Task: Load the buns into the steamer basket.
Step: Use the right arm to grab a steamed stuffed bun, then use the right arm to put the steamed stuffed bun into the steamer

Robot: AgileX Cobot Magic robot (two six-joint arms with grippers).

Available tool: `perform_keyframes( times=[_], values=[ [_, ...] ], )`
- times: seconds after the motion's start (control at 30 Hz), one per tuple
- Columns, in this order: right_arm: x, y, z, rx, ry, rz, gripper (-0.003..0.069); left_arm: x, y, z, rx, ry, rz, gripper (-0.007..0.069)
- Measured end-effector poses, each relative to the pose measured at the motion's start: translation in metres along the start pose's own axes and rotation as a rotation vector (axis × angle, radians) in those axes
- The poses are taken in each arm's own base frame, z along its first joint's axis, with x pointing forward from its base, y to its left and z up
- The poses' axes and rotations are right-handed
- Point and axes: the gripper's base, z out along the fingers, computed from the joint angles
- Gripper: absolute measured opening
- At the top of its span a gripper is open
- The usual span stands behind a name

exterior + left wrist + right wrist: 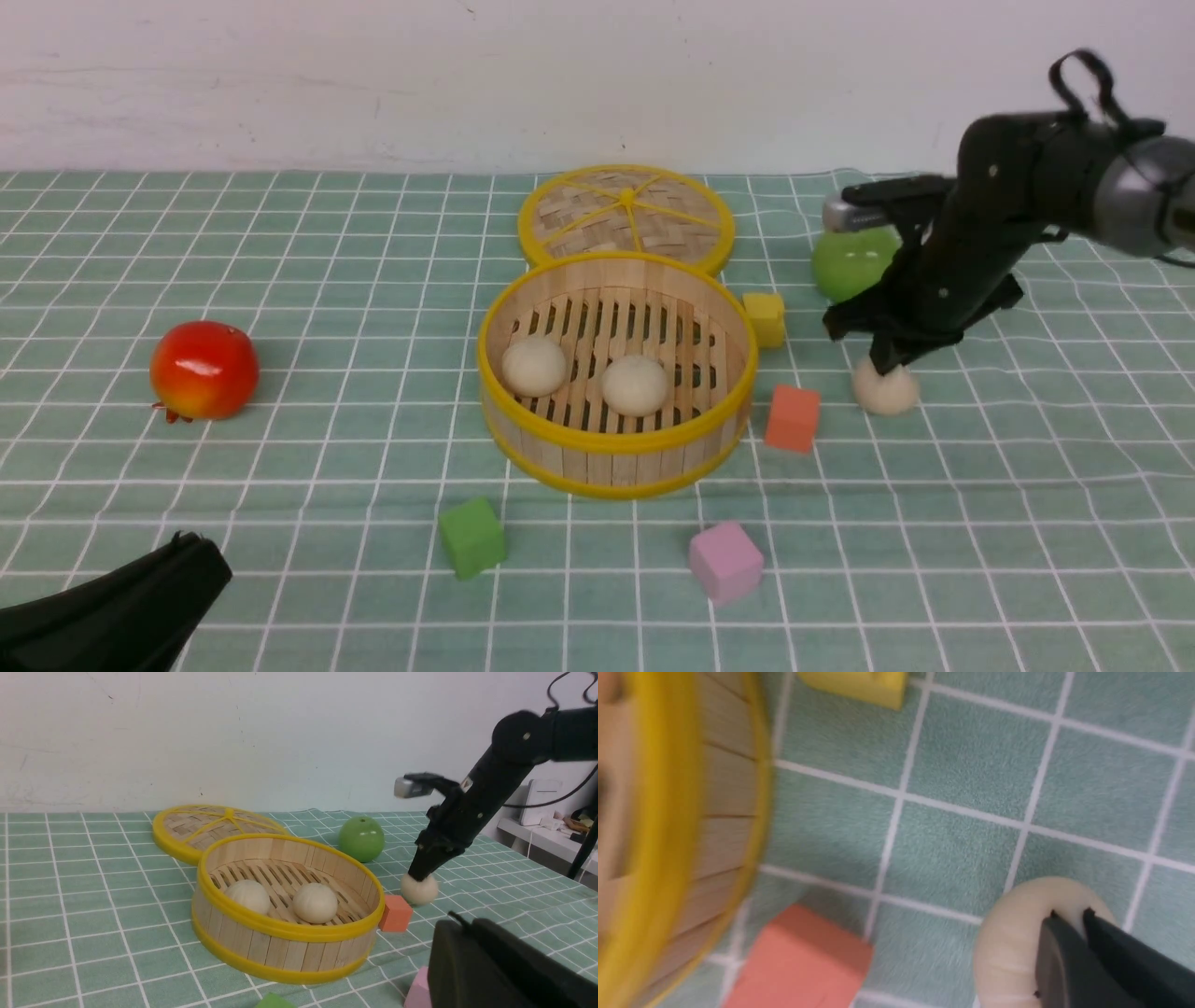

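The steamer basket [616, 443] stands mid-table, round bamboo with yellow rims. Two cream buns [534, 365] [635, 385] lie on its slats. A third bun [885, 390] rests on the cloth to the basket's right, past the orange cube. My right gripper [887, 366] points down at this bun [1008, 942]. Its jaws stand close together on the bun's top, not around its sides [1069, 913]. My left gripper [201, 551] is raised at the near left, shut and empty [455, 917].
The flat woven lid [625, 217] leans behind the basket. A green apple [850, 264] sits just behind my right arm. A red fruit [203, 370] lies far left. Yellow [765, 318], orange [793, 418], green [472, 536] and pink [725, 562] cubes ring the basket.
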Motion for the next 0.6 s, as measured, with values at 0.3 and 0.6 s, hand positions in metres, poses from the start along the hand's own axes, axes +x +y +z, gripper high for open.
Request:
perform_keyframes(
  times=[0.3, 0.6],
  values=[
    [-0.020, 0.075, -0.076, -0.216, -0.291, -0.126, 0.0011, 0.000, 0.000, 0.000, 0.000, 0.000, 0.000, 0.0030],
    [-0.026, 0.128, -0.011, -0.250, -0.436, -0.146, 0.0030, 0.000, 0.000, 0.000, 0.000, 0.000, 0.000, 0.0039]
  ],
)
